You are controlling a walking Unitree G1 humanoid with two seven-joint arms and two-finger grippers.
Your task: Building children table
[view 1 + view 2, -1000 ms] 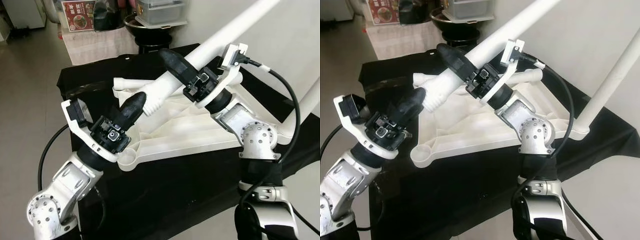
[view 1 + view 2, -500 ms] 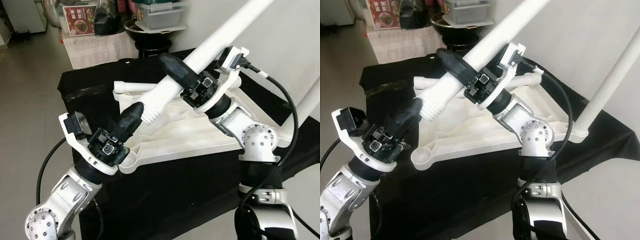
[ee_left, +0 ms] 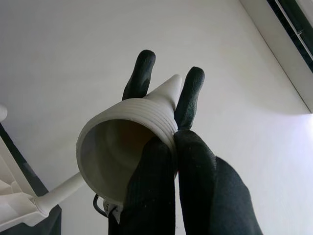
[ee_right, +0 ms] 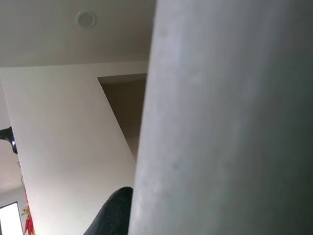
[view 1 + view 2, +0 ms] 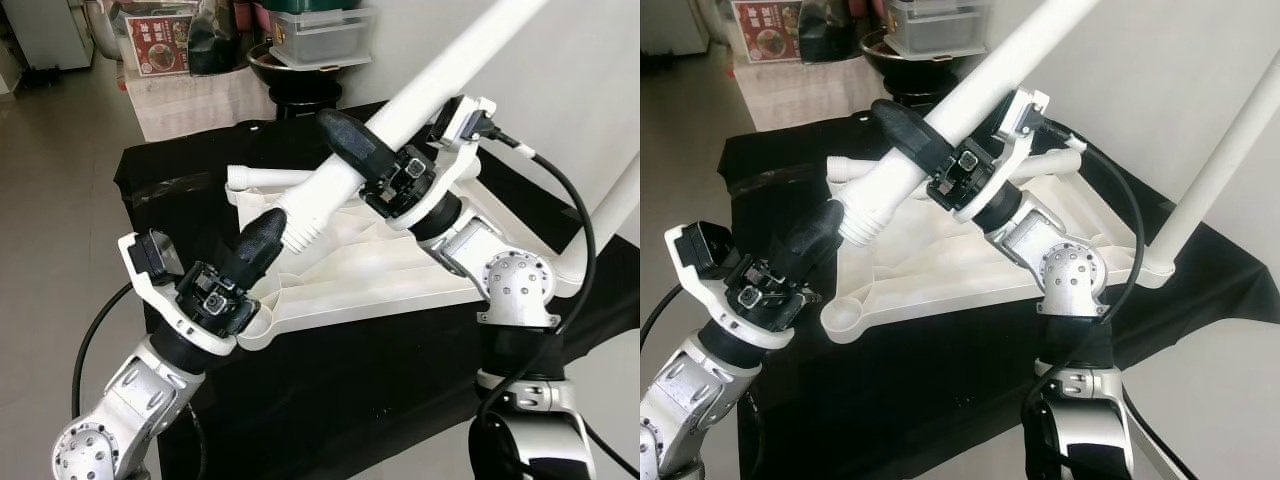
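At the near left, the left pincer [image 5: 262, 240] reaches up and rightward, its two black fingers [image 3: 188, 98] closed on the wall of the ribbed, threaded end of the loose table leg [image 5: 420, 85]. The left wrist view looks into that hollow end, with one finger inside it and the other outside.

Below and behind lies the white tabletop [image 5: 360, 270], upside down on a counter [image 5: 330, 390] draped in black cloth. An empty round socket [image 5: 252, 322] sits at its near left corner, just beside the left wrist. Another leg lies along the far edge, one end at the far left corner.

The loose table leg runs as a long white tube slanting from the middle of the scene up to the far right. The right pincer [image 5: 345, 140] clasps it partway along, one black finger wrapped over the top of the tube; the right wrist view shows the tube hard against the camera.

At the far right, a fitted leg [image 5: 610, 215] already stands up from the right corner of the tabletop.

The step in hand appears to be bringing the threaded end toward a socket. Next, both arms would likely need to lower the end, swing the tube upright over the chosen socket, then seat and twist it. The long tube could easily cross-thread if it goes in tilted.
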